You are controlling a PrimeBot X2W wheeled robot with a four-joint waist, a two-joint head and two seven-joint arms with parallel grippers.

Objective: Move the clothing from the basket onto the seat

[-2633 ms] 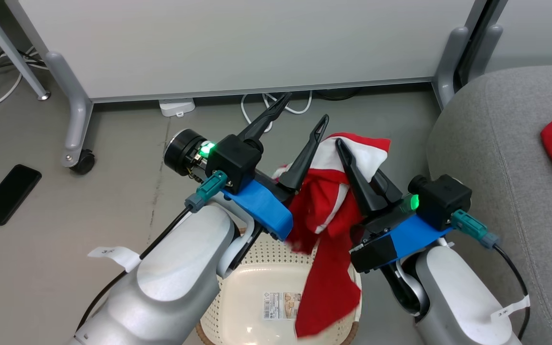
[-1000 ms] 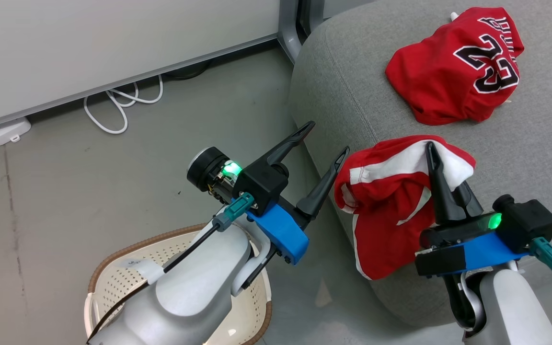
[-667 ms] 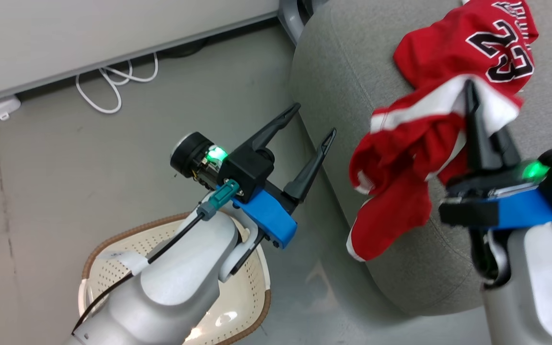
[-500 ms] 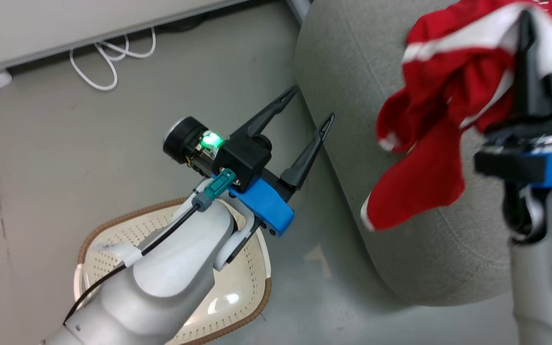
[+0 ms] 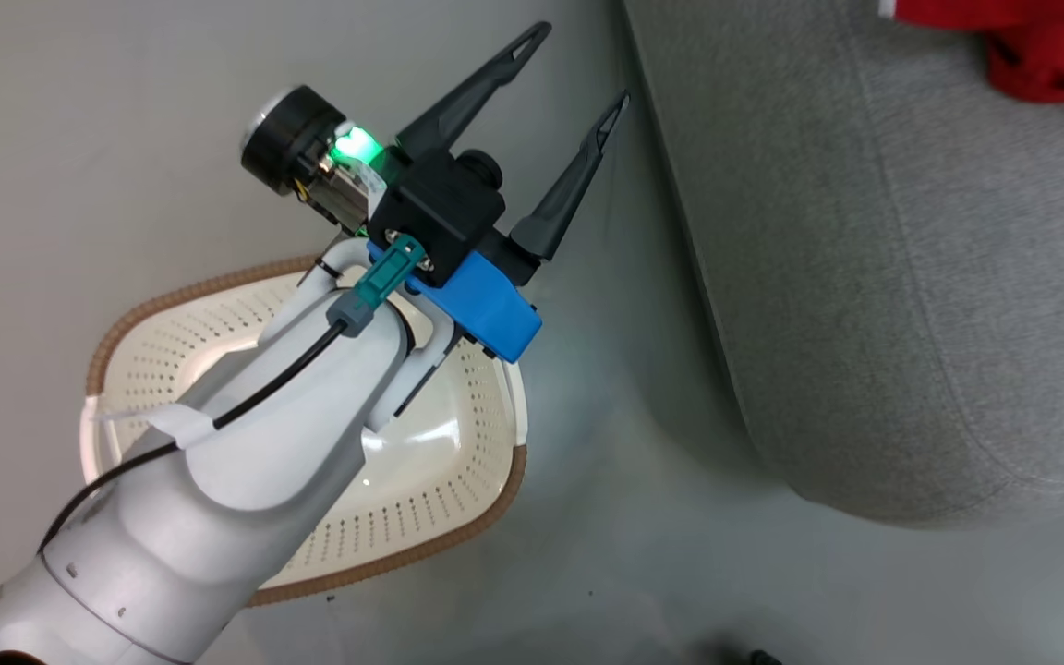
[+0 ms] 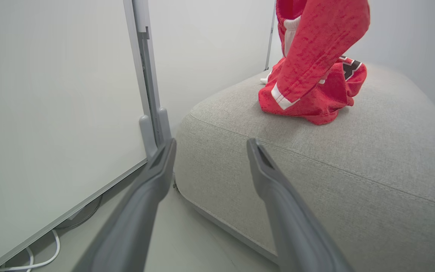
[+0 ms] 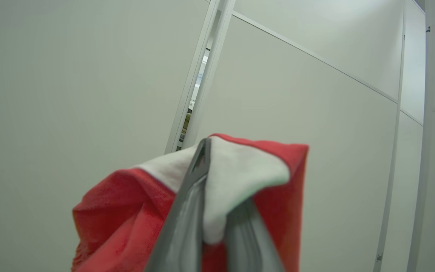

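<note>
Clothing (image 6: 308,102): two red garments at the far end of the seat (image 6: 353,170)
Jersey (image 6: 351,73): heaped on the cushion top, a patch of black-and-white lettering showing
Shorts (image 6: 317,37): held up from above, a white-striped leg hanging over the cushion in front of the jersey; whether the two touch cannot be told
Right gripper (image 7: 209,158): fingers pressed together on the white band of the shorts, red cloth drooping beneath them
Left gripper (image 5: 582,62): jaws spread wide with nothing between them, poised above the floor (image 5: 79,139) just left of the sofa's side
Seat: light grey sofa with a stitched seam, on the right of the scene
Basket (image 5: 495,489): cream, perforated, brown-rimmed, on the floor left of the sofa, partly under the left forearm (image 5: 246,462)
Backdrop: white partition panels (image 6: 51,94) behind the sofa, a white cable (image 6: 57,245) on the floor at their foot
</note>
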